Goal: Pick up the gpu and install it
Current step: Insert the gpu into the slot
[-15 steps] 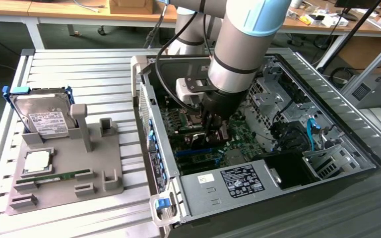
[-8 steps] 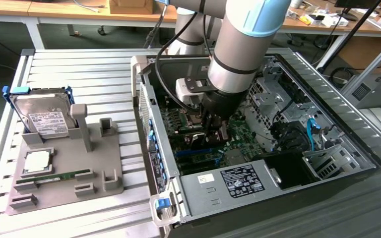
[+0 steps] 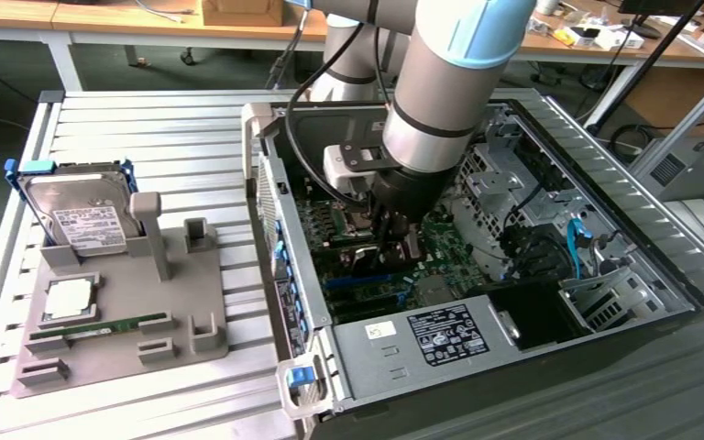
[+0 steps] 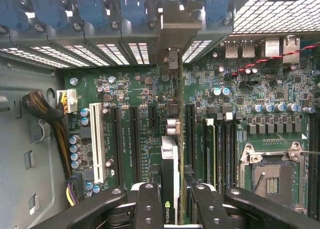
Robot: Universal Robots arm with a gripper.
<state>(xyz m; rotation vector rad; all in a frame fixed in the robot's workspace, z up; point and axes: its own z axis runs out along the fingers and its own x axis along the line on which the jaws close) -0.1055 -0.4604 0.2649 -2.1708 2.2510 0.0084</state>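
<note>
As viewed from outside, note slatted table bearing computer case, open side up. Note arm reaching down from above into the middle of the case. Find grey fixture tray outside the case, just beside its wall on the exterior view's left. See motherboard covering the floor of the case, and power supply inside the case along its nearest end wall. Log hard drive propped at a tilt on the tray, well outside the case on the exterior view's left.

Find gpu inside the case, standing edge-on over the motherboard, in line with a long black slot, silvery bracket up against the case's rear slot openings. Cannot tell seating in the slot.

Note gripper low inside the case, fingers pinching the gpu from both sides, pads flat against the card. See cable bundle lying along the case's inner wall. Note processor socket on the motherboard, deep inside the case, beside the held card. Log memory stick standing on its long edge and processor chip lying flat on the tray, outside the case.
</note>
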